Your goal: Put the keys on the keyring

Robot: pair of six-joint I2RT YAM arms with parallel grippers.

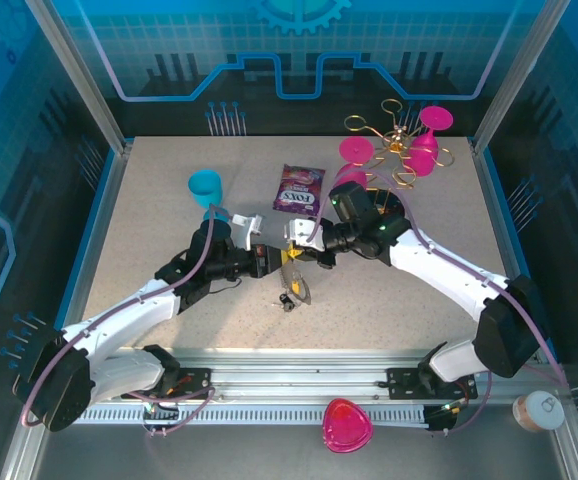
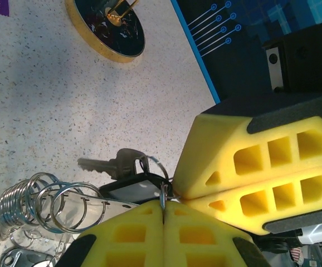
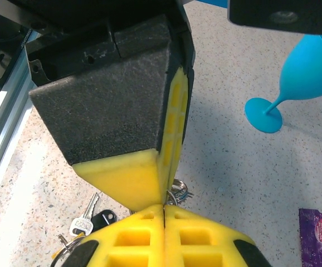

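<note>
Left claw (image 2: 162, 210) is pinched shut on the thin wire of the keyring (image 2: 44, 203). Right claw (image 3: 164, 212) is also shut on the same ring, tips touching left's. Keyring droops from both claws over mid surface (image 1: 389, 300); contact with it unclear. Keys (image 2: 108, 164) hang beside the tips.

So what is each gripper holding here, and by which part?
Both the left gripper and right gripper are shut on the keyring, pinching its thin wire where their fingertips meet, beside the keys.
</note>
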